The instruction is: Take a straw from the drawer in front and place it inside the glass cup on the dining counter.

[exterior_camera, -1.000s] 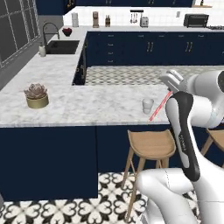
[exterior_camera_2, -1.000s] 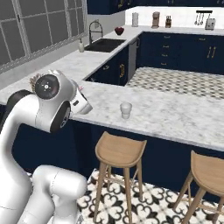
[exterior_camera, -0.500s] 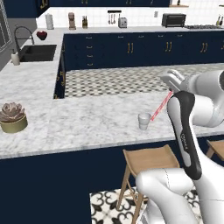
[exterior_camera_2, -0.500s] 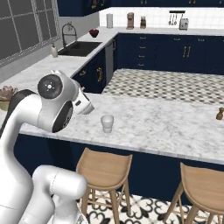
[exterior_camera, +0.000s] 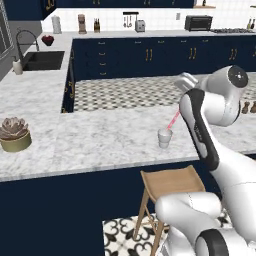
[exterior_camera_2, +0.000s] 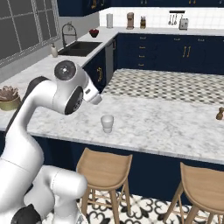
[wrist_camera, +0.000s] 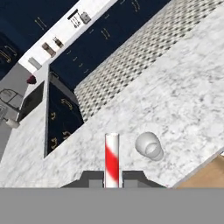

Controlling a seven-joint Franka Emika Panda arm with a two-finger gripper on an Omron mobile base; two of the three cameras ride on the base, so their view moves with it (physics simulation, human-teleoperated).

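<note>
Below the gripper, the dining counter (exterior_camera: 100, 145): a long white marble top veined with grey, over a navy base. Under its edge, nearer than the gripper, two wooden stools (exterior_camera_2: 105, 164) (one seat only partly visible). Far off to the gripper's left on the same marble, a potted succulent (exterior_camera: 14, 134). Gripper (wrist_camera: 112, 177) raised above the counter, jaws closed tight on the straw (wrist_camera: 112, 158), pink-red and white, running straight out from between the fingertips. Just beside the straw's free end in the hand view, standing upright on the marble under and slightly ahead of the gripper, the glass cup (wrist_camera: 148, 146), clear and greyish, apart from the straw.
</note>
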